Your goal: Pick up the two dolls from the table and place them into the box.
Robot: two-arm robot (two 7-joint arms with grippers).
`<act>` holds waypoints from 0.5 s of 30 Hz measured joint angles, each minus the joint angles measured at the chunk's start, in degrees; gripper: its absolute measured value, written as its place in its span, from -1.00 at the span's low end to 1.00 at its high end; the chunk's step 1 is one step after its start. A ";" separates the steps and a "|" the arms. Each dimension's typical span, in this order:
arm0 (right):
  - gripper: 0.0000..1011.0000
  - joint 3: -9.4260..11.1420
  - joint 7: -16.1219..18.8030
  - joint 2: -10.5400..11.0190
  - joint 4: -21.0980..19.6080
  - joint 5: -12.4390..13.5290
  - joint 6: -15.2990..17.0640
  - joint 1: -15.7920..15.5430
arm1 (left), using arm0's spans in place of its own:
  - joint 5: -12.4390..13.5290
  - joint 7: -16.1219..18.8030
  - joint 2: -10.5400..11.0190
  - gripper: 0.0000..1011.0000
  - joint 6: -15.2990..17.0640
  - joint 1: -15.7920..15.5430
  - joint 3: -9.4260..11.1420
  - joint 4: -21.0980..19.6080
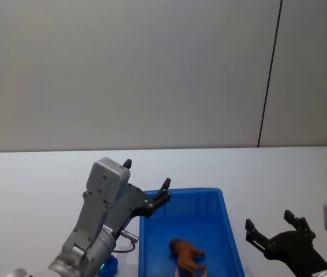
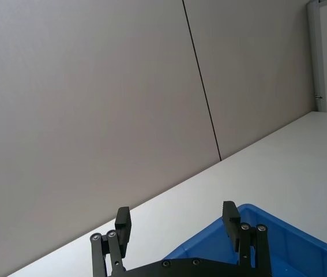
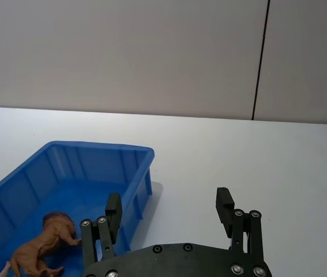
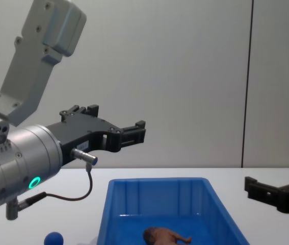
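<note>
In bright blue plastic box (image 1: 180, 191): reddish-brown doll (image 1: 186, 252) | left pincer (image 1: 147, 173) spread, empty, raised clear of box | right pincer (image 1: 269, 219) spread, empty.

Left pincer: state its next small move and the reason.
Probably draw the left pincer back to the left, away from the box, as the dolls are already in it. The pincer hangs open and empty, high near the box's left rim; the reddish-brown doll lies inside; the right pincer idles open at the box's right.

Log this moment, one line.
left pincer open, raised near box | right pincer open, beside box | brown doll in box | blue ball on table
</note>
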 joint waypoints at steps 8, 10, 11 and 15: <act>0.98 0.34 -1.16 0.44 -0.59 0.63 -0.47 -0.85 | -0.03 0.01 0.10 0.98 0.26 0.14 -0.10 -0.11; 0.98 0.44 -1.38 0.52 -0.75 0.76 -0.57 -1.02 | -0.10 0.12 0.24 0.98 0.57 0.26 -0.18 -0.29; 0.98 0.46 -1.45 0.54 -0.78 0.80 -0.60 -1.08 | -0.27 0.32 0.45 0.98 1.09 0.42 -0.31 -0.55; 0.98 0.55 -1.79 0.67 -0.97 0.98 -0.73 -1.31 | -0.88 0.98 1.16 0.98 2.55 0.99 -0.75 -1.46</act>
